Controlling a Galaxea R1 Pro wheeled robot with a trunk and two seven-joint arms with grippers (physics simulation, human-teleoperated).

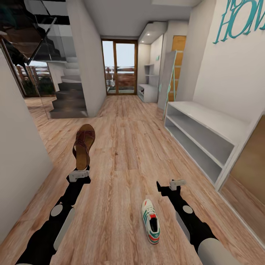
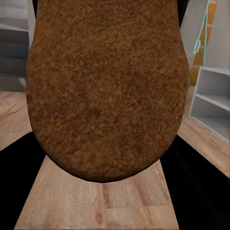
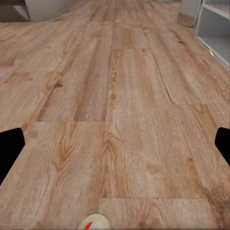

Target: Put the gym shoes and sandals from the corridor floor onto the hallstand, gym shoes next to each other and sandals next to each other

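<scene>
Head view shows our left gripper grasping a brown sandal held upright above the corridor floor; one gym shoe lies near our right gripper, whose fingers are spread, empty. Left wrist view adds the sandal's sole close up. White rack stands right.

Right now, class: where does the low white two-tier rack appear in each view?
Head view: low white two-tier rack along the right wall.
Left wrist view: rack beside the held brown leather sandal.
Right wrist view: rack beyond the planks.
Shared landmark: light wood-plank floor.
</scene>
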